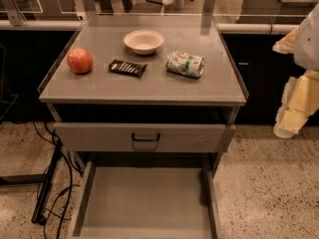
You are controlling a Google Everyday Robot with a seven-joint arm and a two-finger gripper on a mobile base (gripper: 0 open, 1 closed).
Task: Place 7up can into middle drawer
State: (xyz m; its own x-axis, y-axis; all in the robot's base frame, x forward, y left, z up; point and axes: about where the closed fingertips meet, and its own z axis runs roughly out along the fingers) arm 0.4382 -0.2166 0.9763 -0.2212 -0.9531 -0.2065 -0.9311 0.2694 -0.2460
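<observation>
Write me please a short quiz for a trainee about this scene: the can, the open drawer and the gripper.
1. True or false: the 7up can already lies in the open middle drawer.
2. What lies between the apple and the can? A) a cup B) a snack bar C) a spoon
3. Fill in: the gripper is at the ____ edge of the picture, apart from the cabinet.

Key
1. False: the can lies on its side on the cabinet top.
2. B
3. right
</observation>
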